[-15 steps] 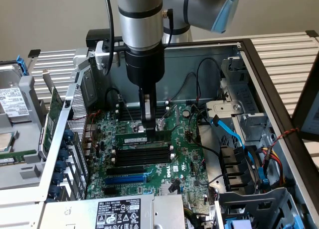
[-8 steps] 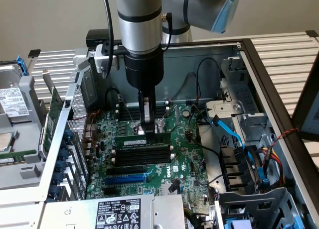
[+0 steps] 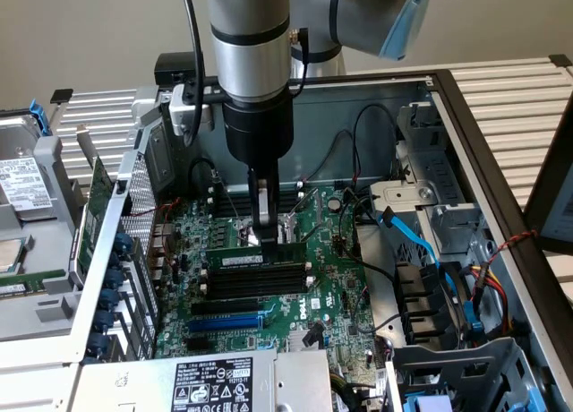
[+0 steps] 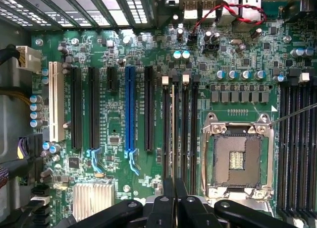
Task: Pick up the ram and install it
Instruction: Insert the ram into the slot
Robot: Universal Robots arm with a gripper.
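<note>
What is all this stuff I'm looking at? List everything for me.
computer case: one, grey, open
motherboard: one, green, inside the case
ram: one, green with a white label, along the black slots
memory slots: a row, black, mid-board
long slot: one, blue, beside the black slots
processor socket: one, silver frame, on the board
cables: blue, exterior view's right
hard drive: one, silver, exterior view's left
robot arm: one, silver and black, above the case
gripper: one, black, shut, at the ram
</note>
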